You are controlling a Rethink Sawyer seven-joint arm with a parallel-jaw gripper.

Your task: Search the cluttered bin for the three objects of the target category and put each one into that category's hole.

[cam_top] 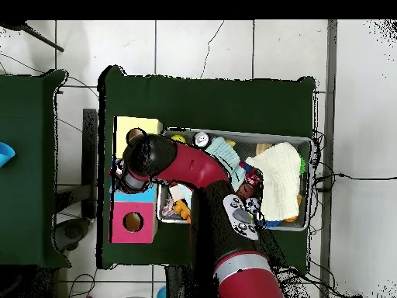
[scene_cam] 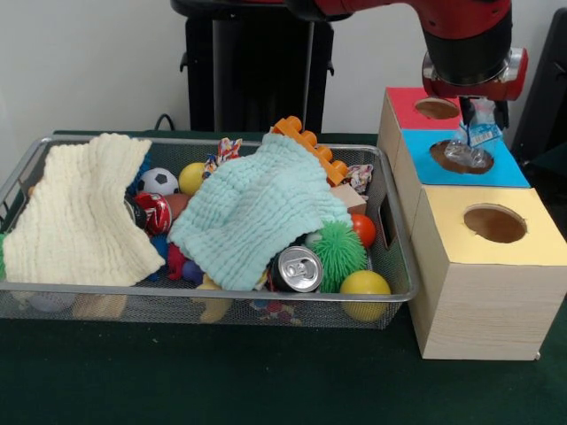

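The wire mesh bin [scene_cam: 27, 168] holds clutter under a cream cloth [scene_cam: 80, 217] and a pale green cloth [scene_cam: 252, 208]. My gripper [scene_cam: 478, 119] hangs over the blue-topped box [scene_cam: 509, 168], shut on a clear wrinkly bottle [scene_cam: 469, 146] with a blue-and-white label. The bottle's lower end sits at the round hole [scene_cam: 447, 158] of that box. In the overhead view my arm's head [cam_top: 143, 163] covers the blue box and the bottle; the bin's rim [cam_top: 310, 140] shows. No other clear bottle shows in the bin.
A red-topped box [scene_cam: 403, 104] stands behind the blue one and a yellow-topped box [scene_cam: 523, 239] in front. A silver can [scene_cam: 297, 268], yellow balls [scene_cam: 365, 288], a spiky green ball [scene_cam: 338, 250], a red can [scene_cam: 155, 212] and an orange brick [scene_cam: 310, 146] lie in the bin.
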